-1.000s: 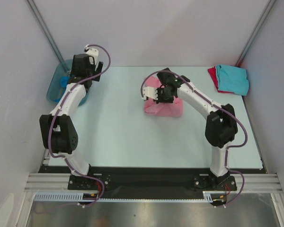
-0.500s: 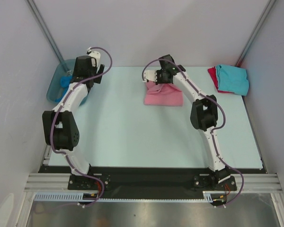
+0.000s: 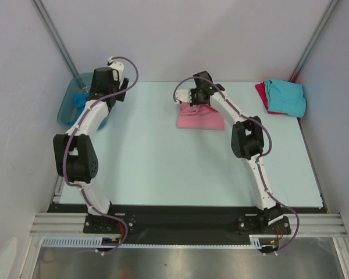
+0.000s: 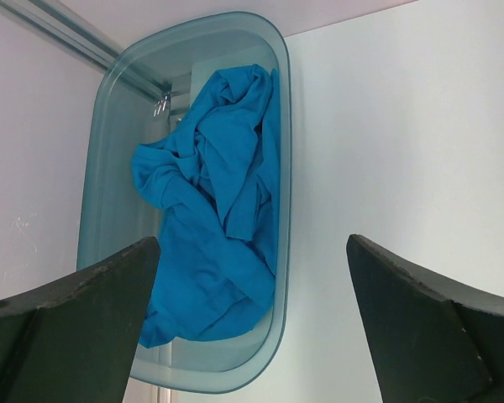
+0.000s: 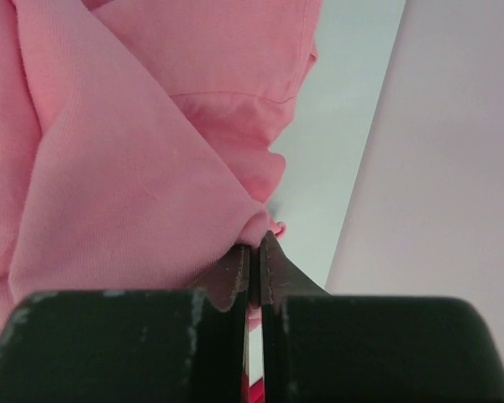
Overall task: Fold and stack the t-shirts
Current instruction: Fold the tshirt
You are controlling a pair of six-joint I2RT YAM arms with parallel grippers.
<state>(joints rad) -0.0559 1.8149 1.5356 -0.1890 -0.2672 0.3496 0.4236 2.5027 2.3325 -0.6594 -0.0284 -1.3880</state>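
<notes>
The table (image 3: 151, 168) has a wide bare area in its middle and near part, between the 2 arms, and the cloth things are all close to its far edge. There are 4 t-shirts and 1 tub. The pink t-shirt (image 3: 200, 120) lies folded at the far middle, with free surface on its left, right and near sides. The right gripper (image 5: 254, 252) is clenched on a fold of this shirt at its far-left corner, and pink cloth is pinched between the 2 fingers. In the far right corner, just beside the wall, the turquoise t-shirt (image 3: 286, 96) lies on top of the red t-shirt (image 3: 260, 91), which shows only at the left side. In the far left corner the tub (image 4: 109, 151) stands against the wall, and the blue t-shirt (image 4: 214, 210) lies crumpled inside it. The left gripper (image 4: 252, 243) hangs above the tub's right rim with its jaws spread wide and nothing between them.
</notes>
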